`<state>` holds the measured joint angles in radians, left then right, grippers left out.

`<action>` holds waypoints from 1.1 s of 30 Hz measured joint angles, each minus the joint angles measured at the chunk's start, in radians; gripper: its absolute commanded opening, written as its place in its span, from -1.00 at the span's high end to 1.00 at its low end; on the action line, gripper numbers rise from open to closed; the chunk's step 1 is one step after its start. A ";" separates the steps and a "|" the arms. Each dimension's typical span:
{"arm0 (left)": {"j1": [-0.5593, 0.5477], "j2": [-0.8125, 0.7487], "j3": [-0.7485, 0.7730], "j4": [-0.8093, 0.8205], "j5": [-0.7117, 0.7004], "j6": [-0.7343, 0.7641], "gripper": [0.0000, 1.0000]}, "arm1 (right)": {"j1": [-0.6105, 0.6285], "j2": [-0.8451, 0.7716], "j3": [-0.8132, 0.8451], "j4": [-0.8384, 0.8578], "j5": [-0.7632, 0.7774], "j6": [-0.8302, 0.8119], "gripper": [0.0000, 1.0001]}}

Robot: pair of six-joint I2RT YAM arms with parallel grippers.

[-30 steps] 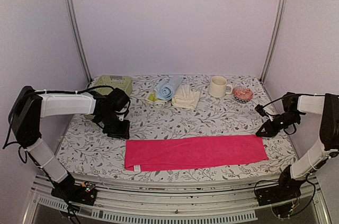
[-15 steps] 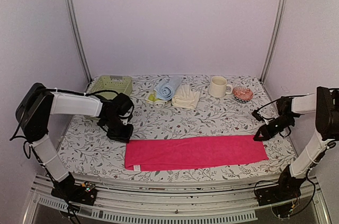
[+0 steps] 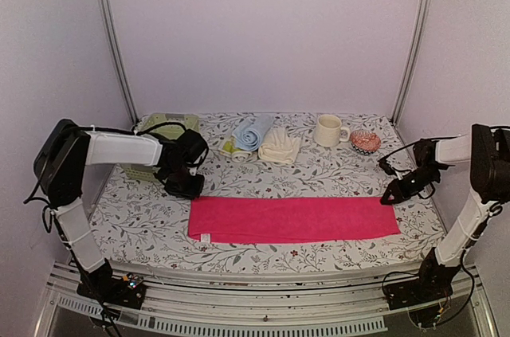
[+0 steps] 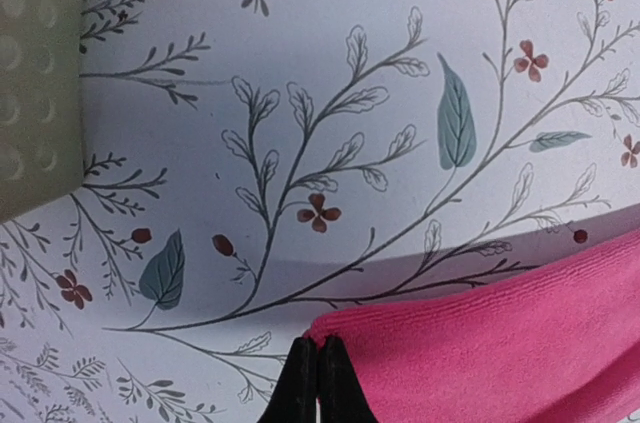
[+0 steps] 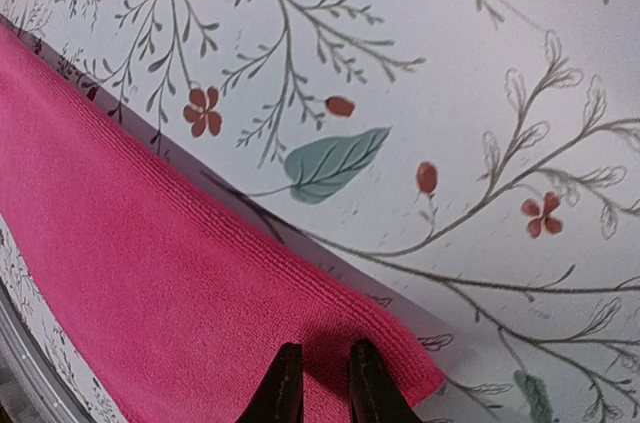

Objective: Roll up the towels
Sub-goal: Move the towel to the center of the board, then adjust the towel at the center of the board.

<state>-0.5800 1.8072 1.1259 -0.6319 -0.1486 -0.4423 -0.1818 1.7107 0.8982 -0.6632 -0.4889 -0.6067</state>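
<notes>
From above, the hot pink towel (image 3: 295, 220) lies flat as a long strip across the 6 o'clock side of the flower-printed bench (image 3: 335, 174). The left claw (image 3: 188, 190) is down at its far corner on the 9 o'clock end. The right claw (image 3: 390, 198) is down at its far corner on the 3 o'clock end. At 12 o'clock three more towels sit close together. The light blue towel (image 3: 253, 131) is rolled, and the cream-white towel (image 3: 279, 146) is bunched at its 4 o'clock. The pale yellow-green towel (image 3: 230, 148) is at the blue one's 7 o'clock. A cream mug (image 3: 327, 131) stands toward 1 o'clock. A green mesh basket (image 3: 163, 123) sits at 10 o'clock, partly behind the left arm.

In the left wrist view, the left claw (image 4: 317, 348) is pinched tight, its tips meeting right at the corner of the hot pink towel (image 4: 500, 343). The towel spreads toward 4 o'clock, its edge raised and casting a shadow on the bench (image 4: 300, 93). The basket wall (image 4: 35, 73) fills the 10 o'clock corner.

In the right wrist view, the right claw (image 5: 323, 353) is narrow, with the corner of the hot pink towel (image 5: 150, 273) caught between its fingers. The cloth runs off toward 10 o'clock, its edge lifted slightly above the bench (image 5: 450, 73).
</notes>
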 measured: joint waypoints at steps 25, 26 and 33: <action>-0.173 -0.176 -0.208 0.036 0.263 -0.113 1.00 | 0.007 -0.148 0.043 -0.140 0.039 -0.016 0.60; -0.179 -0.176 -0.225 0.036 0.272 -0.121 1.00 | 0.007 -0.151 0.034 -0.156 0.036 -0.039 0.60; -0.187 -0.180 -0.267 0.043 0.278 -0.169 1.00 | 0.012 -0.138 -0.084 -0.217 0.088 -0.200 0.60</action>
<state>-0.7673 1.6272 0.8589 -0.5884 0.1291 -0.6113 -0.1699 1.5726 0.8143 -0.8799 -0.4007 -0.8066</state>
